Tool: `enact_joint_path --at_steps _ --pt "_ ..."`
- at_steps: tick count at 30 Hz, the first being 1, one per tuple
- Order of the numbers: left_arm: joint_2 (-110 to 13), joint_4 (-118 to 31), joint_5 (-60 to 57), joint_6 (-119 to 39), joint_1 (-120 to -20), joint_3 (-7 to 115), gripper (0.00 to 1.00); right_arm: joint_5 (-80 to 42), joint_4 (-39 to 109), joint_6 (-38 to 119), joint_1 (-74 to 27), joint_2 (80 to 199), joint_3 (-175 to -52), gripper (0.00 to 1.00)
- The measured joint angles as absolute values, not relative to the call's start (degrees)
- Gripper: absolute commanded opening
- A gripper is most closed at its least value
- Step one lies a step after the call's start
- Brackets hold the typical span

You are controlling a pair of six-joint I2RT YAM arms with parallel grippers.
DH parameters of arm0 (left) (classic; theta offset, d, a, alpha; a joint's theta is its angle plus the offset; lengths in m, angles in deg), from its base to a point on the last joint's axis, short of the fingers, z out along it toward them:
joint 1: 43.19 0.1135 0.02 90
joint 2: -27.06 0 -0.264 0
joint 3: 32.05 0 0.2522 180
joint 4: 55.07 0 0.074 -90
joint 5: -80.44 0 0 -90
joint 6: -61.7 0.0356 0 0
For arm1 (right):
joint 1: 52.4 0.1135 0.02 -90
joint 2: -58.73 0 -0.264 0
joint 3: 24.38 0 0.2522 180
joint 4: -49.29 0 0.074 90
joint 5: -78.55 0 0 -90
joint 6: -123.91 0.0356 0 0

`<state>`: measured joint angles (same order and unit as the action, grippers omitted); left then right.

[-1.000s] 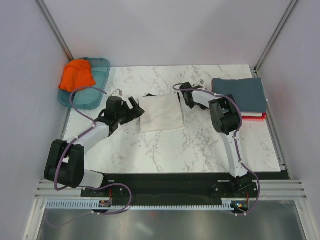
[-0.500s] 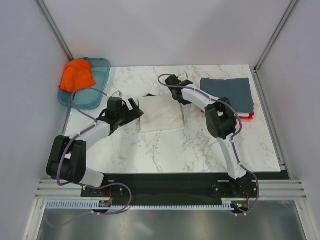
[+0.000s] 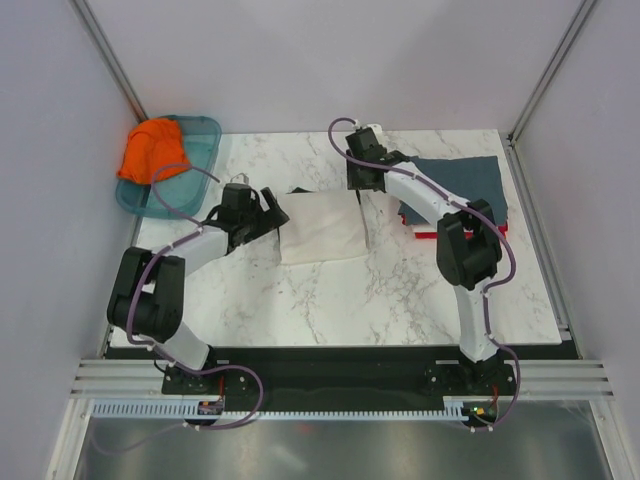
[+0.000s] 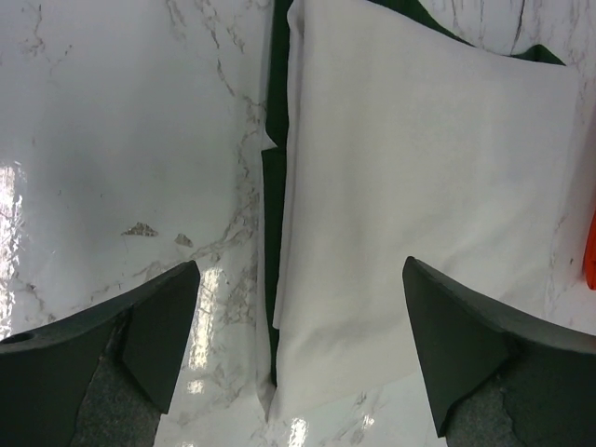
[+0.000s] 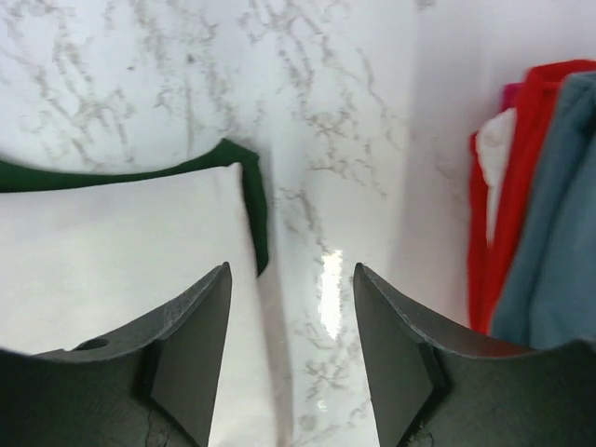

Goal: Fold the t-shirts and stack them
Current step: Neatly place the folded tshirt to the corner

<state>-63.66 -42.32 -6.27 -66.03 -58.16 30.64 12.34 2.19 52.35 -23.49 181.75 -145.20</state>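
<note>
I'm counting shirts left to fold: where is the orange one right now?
In the top view the orange t-shirt lies bunched at the far left, draped over the left rim of the teal tray, beyond the left gripper.

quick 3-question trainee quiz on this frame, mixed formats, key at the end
1. True or false: the left gripper is holding the folded cream t-shirt.
2. Which colour tops the stack at the right of the table? A red, B slate-blue, C white.
3. Fill in: the orange t-shirt lies in the teal ____.
Key: 1 false, its jaws stand open beside the shirt; 2 B; 3 tray.
</note>
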Motion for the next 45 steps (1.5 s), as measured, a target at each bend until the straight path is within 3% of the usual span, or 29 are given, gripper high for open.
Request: enact_joint_path --at_steps 8,17,30,35,45 --pt "-71.11 -40.34 -7.69 -65.53 -57.87 39.34 0.89 -9.06 12.96 58.51 -29.66 181.71 -137.77 0.63" --pt "-78.28 -37.93 -7.98 -64.94 -55.99 46.12 0.83 -19.44 19.48 62.21 -32.30 187.24 -137.57 0.56" --pt "-83.22 -37.03 -7.47 -64.90 -55.31 50.38 0.80 -20.71 21.73 63.65 -32.80 189.95 -137.60 0.60" --pt "-83.99 -37.10 -7.36 -64.92 -55.31 51.30 0.72 -19.59 21.70 63.12 -32.76 189.95 -137.60 0.56" --pt "-86.54 -37.28 -6.05 -64.92 -55.31 53.61 0.70 -20.31 21.03 62.62 -32.80 191.63 -140.09 0.52"
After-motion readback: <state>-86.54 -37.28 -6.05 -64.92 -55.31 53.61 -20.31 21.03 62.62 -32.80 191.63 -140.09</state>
